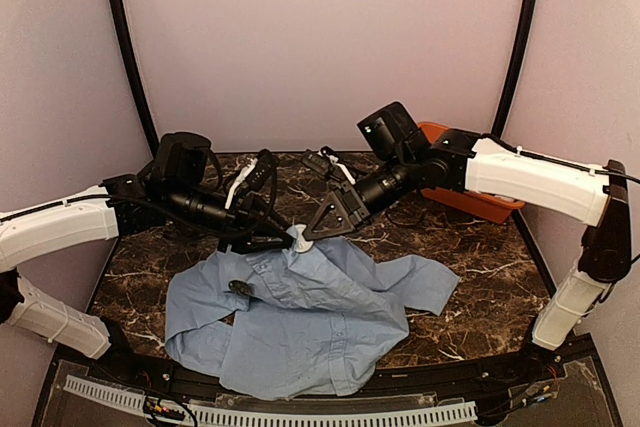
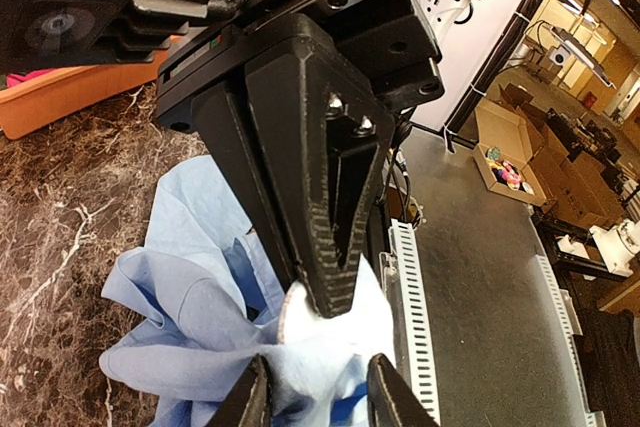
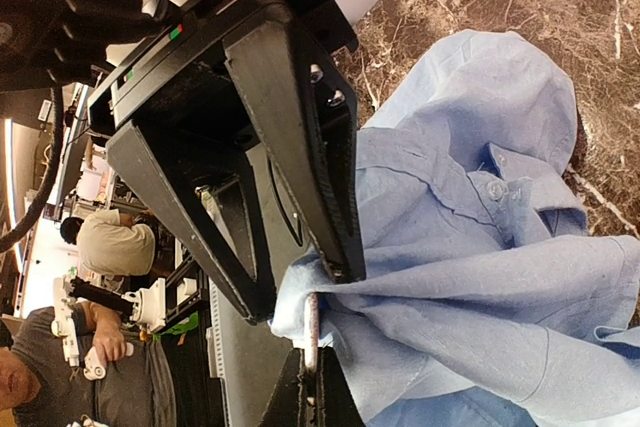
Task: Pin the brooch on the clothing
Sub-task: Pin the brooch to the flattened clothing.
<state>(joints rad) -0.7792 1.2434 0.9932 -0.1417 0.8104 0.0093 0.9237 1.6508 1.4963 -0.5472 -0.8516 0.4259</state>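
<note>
Two grippers meet over the middle of the table. We see the left gripper with its jaws a little apart, clamped on a bunched fold of the one blue shirt. The right gripper, jaws nearly together, holds the round white brooch at the same fold. One dark patch shows on the shirt, lower left of the grippers. One orange tray sits upper right.

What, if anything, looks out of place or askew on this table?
The shirt lies crumpled, not flat, a fold bunched where the left gripper holds it. The brooch is held in the right gripper, at the fold; whether it is pinned cannot be told.
</note>
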